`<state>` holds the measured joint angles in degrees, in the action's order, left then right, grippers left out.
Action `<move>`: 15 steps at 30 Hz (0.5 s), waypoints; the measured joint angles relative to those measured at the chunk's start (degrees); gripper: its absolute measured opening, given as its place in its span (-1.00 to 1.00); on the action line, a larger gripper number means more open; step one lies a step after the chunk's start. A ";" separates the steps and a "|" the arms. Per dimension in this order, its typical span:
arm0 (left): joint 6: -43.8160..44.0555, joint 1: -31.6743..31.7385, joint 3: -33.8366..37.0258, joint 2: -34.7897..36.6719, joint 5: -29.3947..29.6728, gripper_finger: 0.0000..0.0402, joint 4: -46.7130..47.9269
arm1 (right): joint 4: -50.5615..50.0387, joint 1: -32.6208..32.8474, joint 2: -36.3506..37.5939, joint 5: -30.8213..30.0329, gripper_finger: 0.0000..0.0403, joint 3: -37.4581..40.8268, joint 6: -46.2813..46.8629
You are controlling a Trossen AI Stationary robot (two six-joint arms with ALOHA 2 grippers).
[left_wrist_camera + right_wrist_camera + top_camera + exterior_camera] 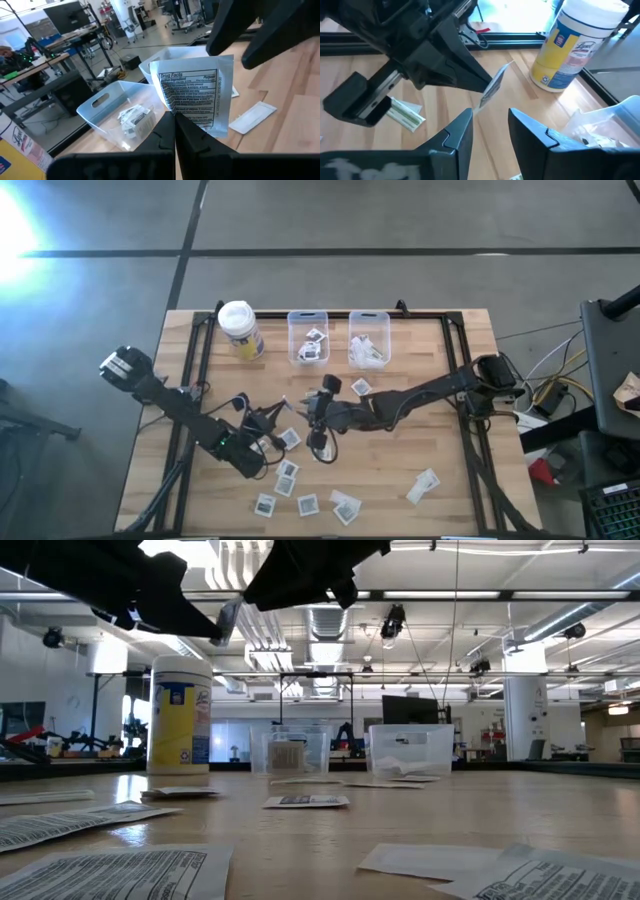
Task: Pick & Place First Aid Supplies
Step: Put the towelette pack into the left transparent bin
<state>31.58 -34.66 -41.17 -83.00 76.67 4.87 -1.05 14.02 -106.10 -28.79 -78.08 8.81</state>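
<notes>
White paper packet (195,92), printed with a drug-facts panel, is being pinched by its lower edge in the left pincer (174,120), whose fingers are being kept fully together on it, above the middle of the table (440,420). It is being held upright and clear of the wood, and is being presented toward the right pincer (490,125). The right pincer is being held partly apart and empty, with the packet's edge (492,89) lying just ahead of the gap between its fingers.

A handover between the arms appears to be in progress. For it to go well, the free upper part of the packet should be centred between the right fingers before they are shut, away from the left fingertips, so that the two pincers are not being knocked together. The left grip is best being kept until the right one is firm.

Other packets (290,480) are being left scattered near the table's front edge. Two clear bins (308,338) and a yellow wipes canister (240,330) are standing along the far edge.
</notes>
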 joint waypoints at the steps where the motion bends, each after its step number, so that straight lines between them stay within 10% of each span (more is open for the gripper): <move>1: -0.18 0.03 0.00 0.00 0.02 -1.00 -0.41 | 0.00 -0.04 0.00 0.11 -0.40 0.00 0.03; 15: -5.63 0.05 -0.07 0.00 2.75 -1.00 -8.05 | 2.49 -0.22 0.00 0.60 -0.38 -0.04 -1.33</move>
<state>25.95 -34.61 -41.23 -83.00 79.42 -3.18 1.44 13.80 -106.10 -28.19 -78.13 7.48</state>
